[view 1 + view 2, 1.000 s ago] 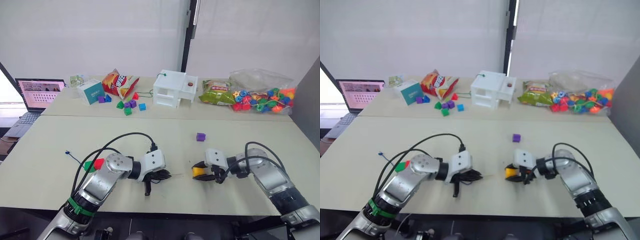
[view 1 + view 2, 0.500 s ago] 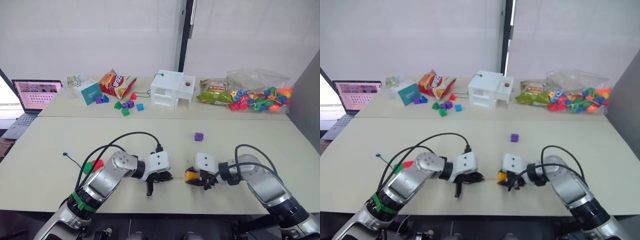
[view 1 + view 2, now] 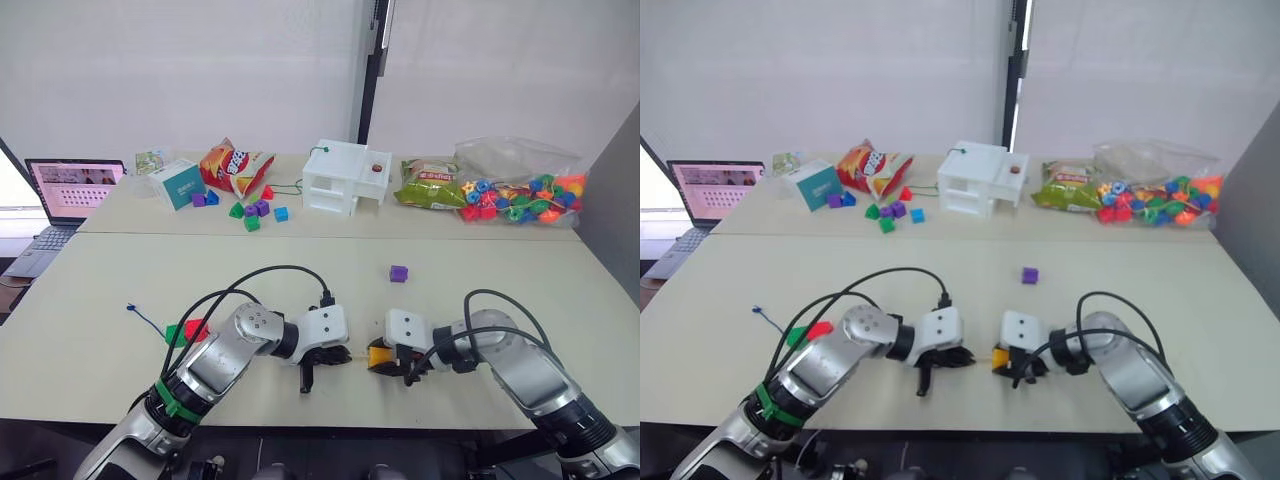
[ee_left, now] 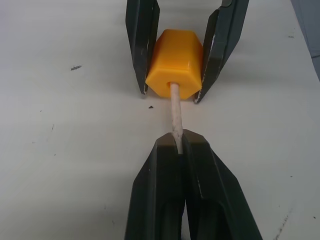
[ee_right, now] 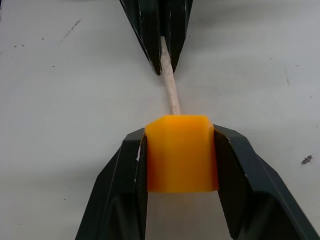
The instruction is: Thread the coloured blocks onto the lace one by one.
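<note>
The right end effector (image 5: 180, 150) is clamped on the yellow block (image 4: 175, 62), one finger on each side face, low over the tabletop (image 3: 480, 270) near its front edge; the left end effector (image 4: 179, 145) is pinched together on the pale stiff tip (image 4: 175, 107) of the lace (image 3: 150, 320), and the two face each other, just apart. In the left wrist view the tip runs straight from the left fingertips (image 4: 165, 150) into the hole in the block's near face, so the tip's long axis lies along the line joining the two end effectors and appears aligned with the bore; the tip looks only just entered, and how deep it sits cannot be told. The coming move, as I judge it, turns on that alignment: a push along the same axis, either arm closing the gap. The dark-blue cord trails off to the robot's left, past the red block (image 3: 197, 327) and green block (image 3: 176, 335) beside the left arm; the purple block (image 3: 399, 273) lies alone farther back, nearer the right arm.
</note>
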`<act>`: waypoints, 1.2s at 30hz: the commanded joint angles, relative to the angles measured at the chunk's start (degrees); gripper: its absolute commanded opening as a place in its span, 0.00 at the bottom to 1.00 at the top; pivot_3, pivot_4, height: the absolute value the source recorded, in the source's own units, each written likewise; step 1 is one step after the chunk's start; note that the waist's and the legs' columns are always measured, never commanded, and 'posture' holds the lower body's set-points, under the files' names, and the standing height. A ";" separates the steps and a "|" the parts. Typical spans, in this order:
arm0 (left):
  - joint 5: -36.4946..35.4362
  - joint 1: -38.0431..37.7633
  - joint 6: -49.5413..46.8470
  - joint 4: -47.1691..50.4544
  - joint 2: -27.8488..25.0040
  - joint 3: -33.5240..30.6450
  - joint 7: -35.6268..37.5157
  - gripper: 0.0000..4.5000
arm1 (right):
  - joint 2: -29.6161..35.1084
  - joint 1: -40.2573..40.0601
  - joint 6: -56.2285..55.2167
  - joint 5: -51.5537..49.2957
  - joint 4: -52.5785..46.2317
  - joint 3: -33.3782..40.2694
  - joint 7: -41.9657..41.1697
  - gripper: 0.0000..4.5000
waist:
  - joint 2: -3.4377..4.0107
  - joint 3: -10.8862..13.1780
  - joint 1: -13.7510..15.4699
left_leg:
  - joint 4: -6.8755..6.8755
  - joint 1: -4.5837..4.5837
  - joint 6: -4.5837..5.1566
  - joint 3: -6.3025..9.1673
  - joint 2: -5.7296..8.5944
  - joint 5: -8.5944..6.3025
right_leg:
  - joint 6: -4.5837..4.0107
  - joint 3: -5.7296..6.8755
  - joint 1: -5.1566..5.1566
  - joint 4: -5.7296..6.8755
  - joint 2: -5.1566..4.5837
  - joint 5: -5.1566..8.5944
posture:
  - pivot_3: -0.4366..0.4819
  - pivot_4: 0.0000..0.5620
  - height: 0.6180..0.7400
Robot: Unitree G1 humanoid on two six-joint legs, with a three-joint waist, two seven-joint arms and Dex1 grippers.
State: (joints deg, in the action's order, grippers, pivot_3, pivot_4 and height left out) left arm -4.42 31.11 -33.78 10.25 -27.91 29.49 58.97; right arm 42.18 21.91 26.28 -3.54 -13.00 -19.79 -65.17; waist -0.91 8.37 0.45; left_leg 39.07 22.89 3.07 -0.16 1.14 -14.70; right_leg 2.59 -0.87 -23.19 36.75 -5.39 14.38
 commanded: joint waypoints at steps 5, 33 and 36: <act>0.34 1.92 1.31 -0.12 2.55 0.87 -0.28 0.00 | -0.50 -0.99 1.50 0.03 -1.24 -2.27 -0.50 0.29 | 0.00 0.00 0.07 | 0.00 0.00 0.00 0.00 0.01 0.00 | 0.00 0.00 0.01 0.00 0.00 0.00 | 0.48 0.27 1.00; -2.86 0.63 5.41 -1.15 4.05 -5.64 1.17 0.58 | -0.19 -1.80 3.89 0.04 -2.43 -1.73 0.11 0.29 | 0.00 0.00 0.19 | 0.13 0.02 0.00 0.04 0.01 0.00 | 0.02 0.03 0.04 0.01 -0.03 -0.01 | 0.48 0.27 1.00; -5.11 -1.32 4.85 0.79 0.28 -7.21 3.83 0.58 | -0.10 -1.69 3.97 -0.11 -2.10 -1.46 0.20 0.29 | 0.01 -0.01 -0.12 | 0.05 -0.02 0.00 0.04 -0.02 0.00 | -0.01 0.00 0.03 0.02 -0.01 0.01 | 0.48 0.27 1.00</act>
State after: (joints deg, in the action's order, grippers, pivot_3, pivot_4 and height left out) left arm -7.77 30.19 -28.89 8.85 -26.72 23.92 61.44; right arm 41.94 21.25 29.96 -3.53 -15.23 -19.64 -64.40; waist -0.90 8.37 0.33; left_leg 39.07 22.86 3.07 -0.12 1.13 -14.70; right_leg 2.57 -0.87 -23.17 36.76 -5.39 14.39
